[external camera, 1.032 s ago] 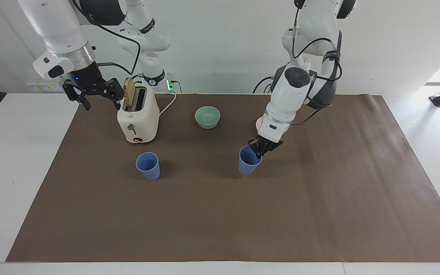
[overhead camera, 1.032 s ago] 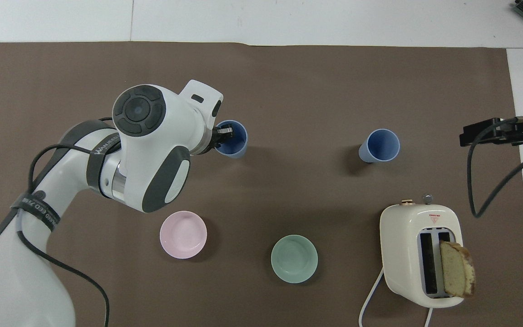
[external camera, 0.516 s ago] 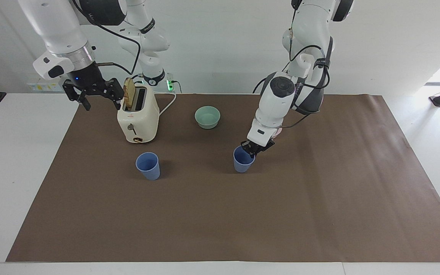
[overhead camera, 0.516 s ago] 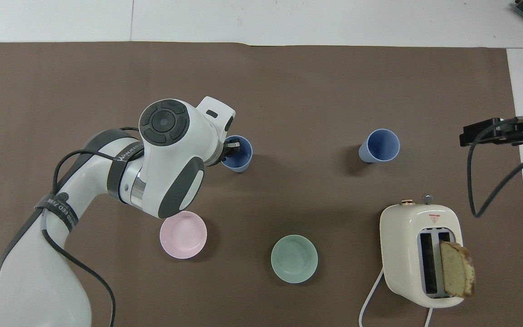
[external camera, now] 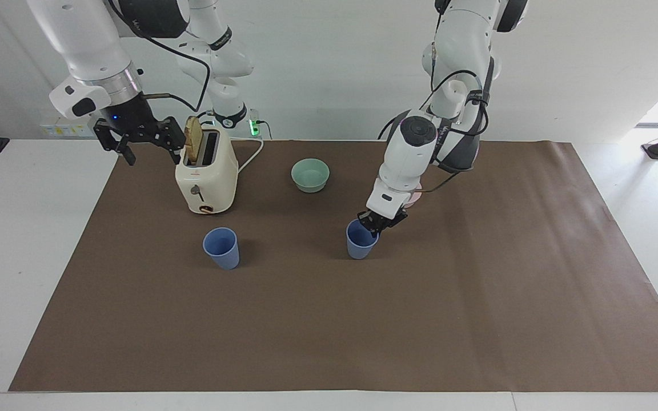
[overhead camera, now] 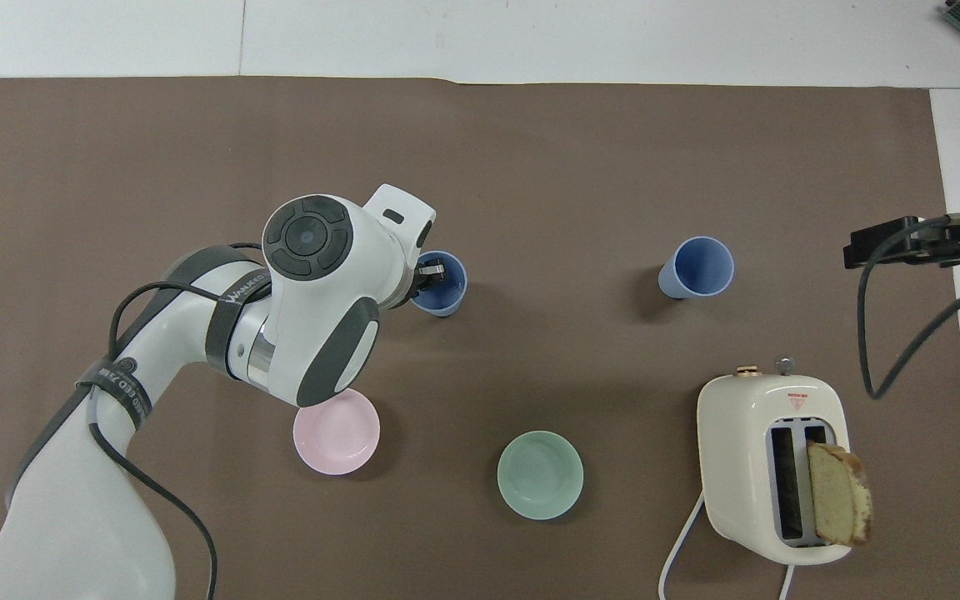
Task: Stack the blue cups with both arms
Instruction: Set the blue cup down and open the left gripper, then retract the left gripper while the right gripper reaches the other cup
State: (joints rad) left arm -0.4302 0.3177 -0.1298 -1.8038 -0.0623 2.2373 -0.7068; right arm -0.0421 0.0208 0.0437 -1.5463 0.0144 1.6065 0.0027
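My left gripper (external camera: 381,221) pinches the rim of one blue cup (external camera: 360,242). My right gripper (external camera: 139,138) waits, spread wide, beside the toaster (external camera: 205,178).

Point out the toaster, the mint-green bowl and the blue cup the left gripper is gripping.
toaster (external camera: 206,182): facing view, on its cream front wall.
mint-green bowl (overhead camera: 540,475): overhead view, on its inner bottom.
blue cup held by the left gripper (external camera: 379,224): cup (external camera: 358,246), facing view, on its outer wall.

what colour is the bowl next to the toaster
Mint green. The bowl beside the toaster shows best in the overhead view.
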